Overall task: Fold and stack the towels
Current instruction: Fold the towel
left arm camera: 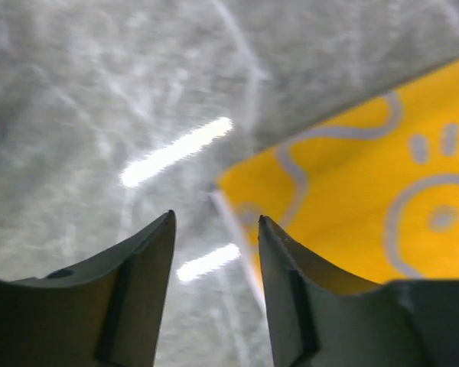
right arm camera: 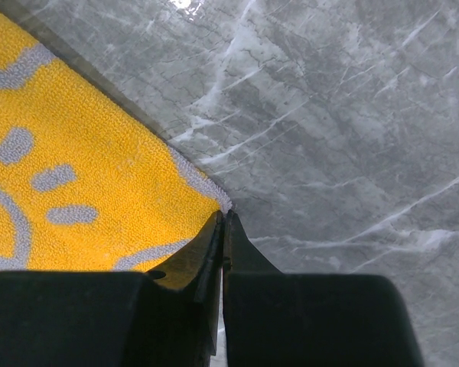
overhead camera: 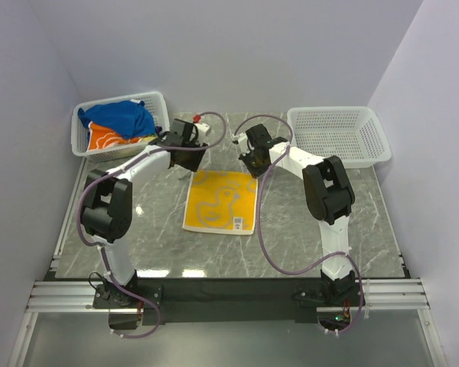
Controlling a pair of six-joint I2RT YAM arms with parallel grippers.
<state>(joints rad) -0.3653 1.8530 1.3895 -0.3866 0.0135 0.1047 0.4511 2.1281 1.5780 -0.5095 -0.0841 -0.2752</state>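
A yellow towel [overhead camera: 219,201] with pale swirls lies flat in the middle of the table. My left gripper [overhead camera: 190,162] hovers open over its far left corner. In the left wrist view that gripper [left arm camera: 216,218] has only table and the yellow towel's [left arm camera: 367,206] pale edge between its fingers. My right gripper [overhead camera: 252,164] is at the far right corner. In the right wrist view its jaws [right arm camera: 224,215] are shut, the tips meeting on the corner of the yellow towel [right arm camera: 84,176]. A blue towel [overhead camera: 126,116] and an orange towel [overhead camera: 105,138] lie bunched in the left basket.
The white mesh basket [overhead camera: 161,103] holding the two towels stands at the back left. A second white mesh basket [overhead camera: 336,134] stands at the back right with nothing in it. Grey marble table [overhead camera: 329,229] surrounds the yellow towel.
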